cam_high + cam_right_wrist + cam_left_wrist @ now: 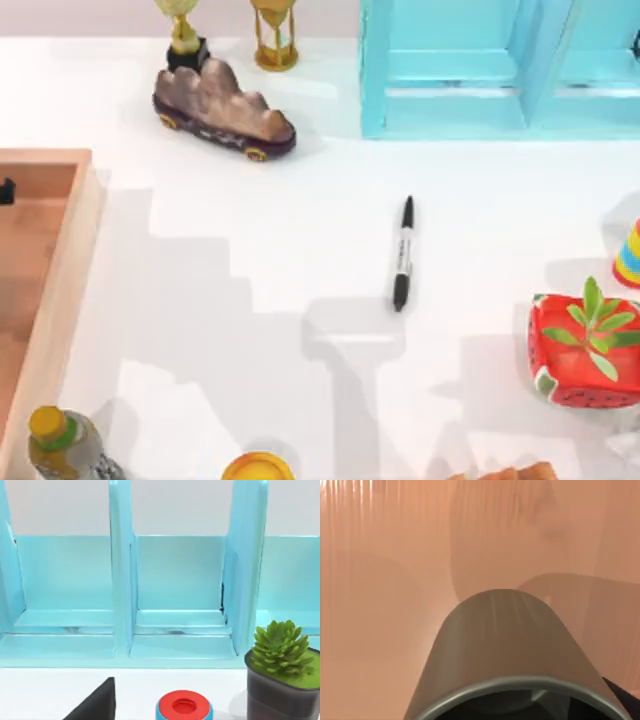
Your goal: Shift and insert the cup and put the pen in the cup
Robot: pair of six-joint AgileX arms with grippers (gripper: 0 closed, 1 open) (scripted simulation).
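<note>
The pen, black with a white-grey label band, lies flat near the middle of the white table, its length running front to back. The dark olive-grey cup sits right up against the left wrist camera, open rim nearest the lens, over the wooden tray. In the top view, a small dark part of my left gripper pokes in at the left edge above the wooden tray. My right arm is parked off to the right, its wrist camera facing the blue shelf.
At the back stand a brown rock-shaped toy car, a trophy, an hourglass and the blue shelf. A watermelon-patterned planter and a striped cone sit at right; a bottle and a yellow round-topped object at the front.
</note>
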